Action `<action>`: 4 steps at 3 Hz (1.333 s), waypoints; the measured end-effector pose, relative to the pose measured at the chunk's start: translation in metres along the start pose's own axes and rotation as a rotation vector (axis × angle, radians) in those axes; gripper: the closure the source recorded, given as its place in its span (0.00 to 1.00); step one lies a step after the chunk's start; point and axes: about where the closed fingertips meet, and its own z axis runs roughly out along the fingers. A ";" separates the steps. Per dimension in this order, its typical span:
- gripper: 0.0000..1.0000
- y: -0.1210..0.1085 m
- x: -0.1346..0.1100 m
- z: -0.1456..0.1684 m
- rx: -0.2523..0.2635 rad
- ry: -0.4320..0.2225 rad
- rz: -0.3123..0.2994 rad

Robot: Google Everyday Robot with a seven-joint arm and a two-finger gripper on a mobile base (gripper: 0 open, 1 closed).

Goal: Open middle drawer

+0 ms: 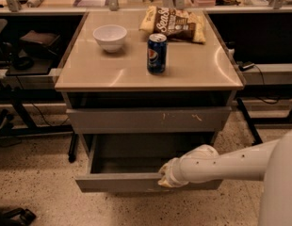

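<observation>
The middle drawer is a wide, shallow grey drawer with a plain front. It stands pulled out below the taller front with pale scratch flecks, and its dark inside shows nothing in it. My gripper rests at the top edge of the drawer's front panel, right of its centre. My white arm reaches in from the lower right.
On the cabinet top stand a white bowl, a blue soda can and a chip bag. Dark desks with cables and metal legs flank the cabinet. Speckled floor lies in front.
</observation>
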 end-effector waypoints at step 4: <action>1.00 0.011 0.023 -0.019 0.051 0.010 0.028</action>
